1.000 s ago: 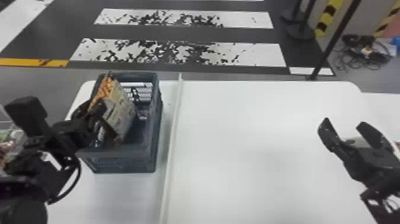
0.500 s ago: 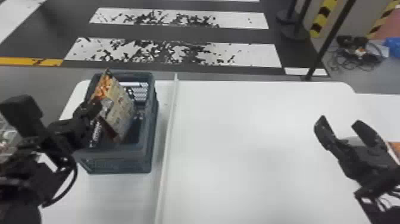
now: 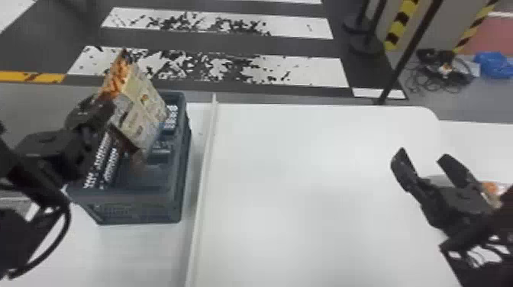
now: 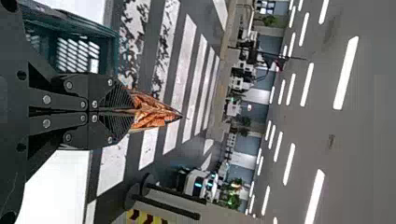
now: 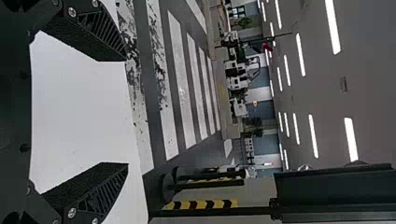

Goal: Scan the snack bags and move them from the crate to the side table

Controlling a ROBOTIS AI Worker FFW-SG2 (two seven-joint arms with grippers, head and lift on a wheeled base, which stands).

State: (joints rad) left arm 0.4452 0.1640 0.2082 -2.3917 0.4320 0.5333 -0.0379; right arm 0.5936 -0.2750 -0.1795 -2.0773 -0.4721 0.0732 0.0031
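Left gripper (image 3: 105,108) is closed on a snack bag (image 3: 143,101), fingers pinched together with the bag between them; the left wrist view shows the bag's orange part poking out past the tips. Bag is tilted, held over the crate (image 3: 133,196), top well above the rim. Can't tell from the head view whether its bottom edge clears the rim. Crate is dark blue-grey with slotted walls, sitting on the left part of the white table (image 3: 305,191), just beside a raised pale strip (image 3: 206,152) that runs along the tabletop. Right gripper (image 3: 423,156) is spread wide with nothing between the fingers, over the right part of the table, well apart from the crate. Something orange (image 3: 490,187) is partly hidden behind the right arm; can't tell what it is. Beyond the table: striped floor (image 3: 267,68), a thin black post (image 3: 408,53), loose cables (image 3: 442,76) and a blue item (image 3: 492,65).
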